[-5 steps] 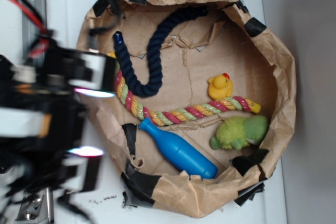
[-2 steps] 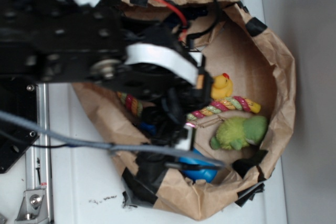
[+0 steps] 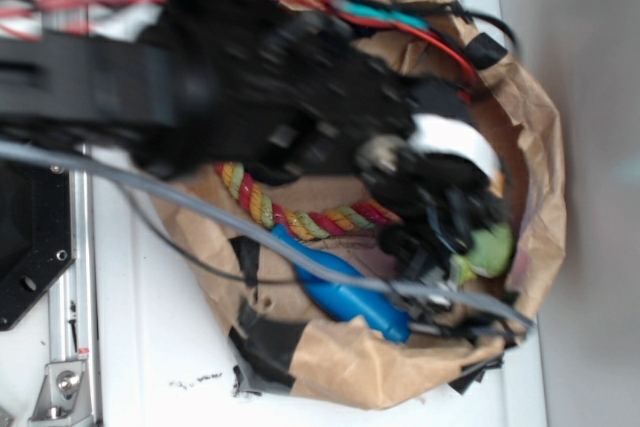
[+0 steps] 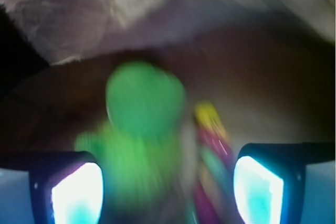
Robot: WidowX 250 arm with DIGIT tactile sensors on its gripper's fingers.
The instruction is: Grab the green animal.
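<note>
Green animal (image 4: 144, 103) between parted pincer (image 4: 168, 190) fingers in wrist view; exterior mostly hides it.

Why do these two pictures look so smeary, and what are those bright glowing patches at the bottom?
Exterior view: the arm is motion-blurred over the paper bowl, while the blue bottle stays fairly sharp. Wrist view: everything is soft; the green animal is a fuzzy blob, and the glowing patches are the overexposed fingers of the open jaws.
</note>
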